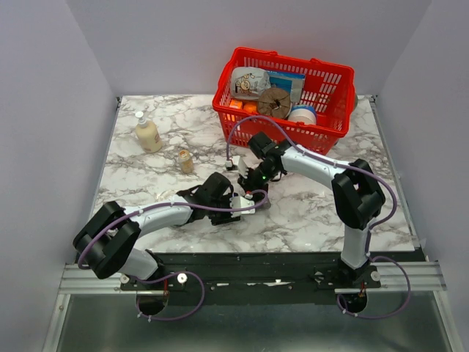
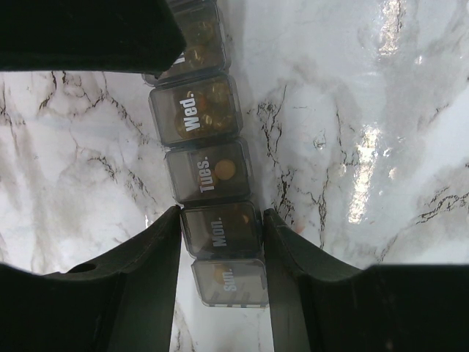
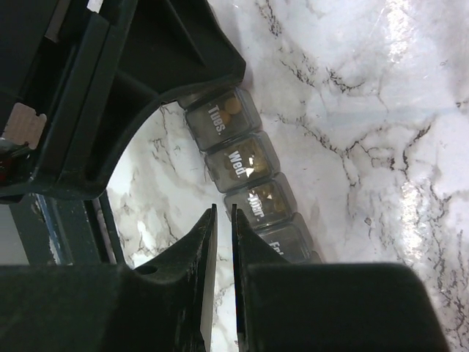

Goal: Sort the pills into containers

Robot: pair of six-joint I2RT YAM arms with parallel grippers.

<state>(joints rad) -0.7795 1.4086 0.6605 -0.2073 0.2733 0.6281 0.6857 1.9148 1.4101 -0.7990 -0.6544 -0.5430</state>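
Pill organiser (image 2: 194, 110) gripped by left end effector (image 2: 221, 220); its far end hidden.

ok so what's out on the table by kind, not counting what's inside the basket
cream pump bottle: 1
small pill bottle: 1
red mesh basket: 1
pill organiser: 1
total: 4

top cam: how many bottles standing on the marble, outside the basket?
2. The cream pump bottle stands at the far left. The small clear pill bottle stands just right of it, slightly nearer. Others may lie hidden in the red basket.
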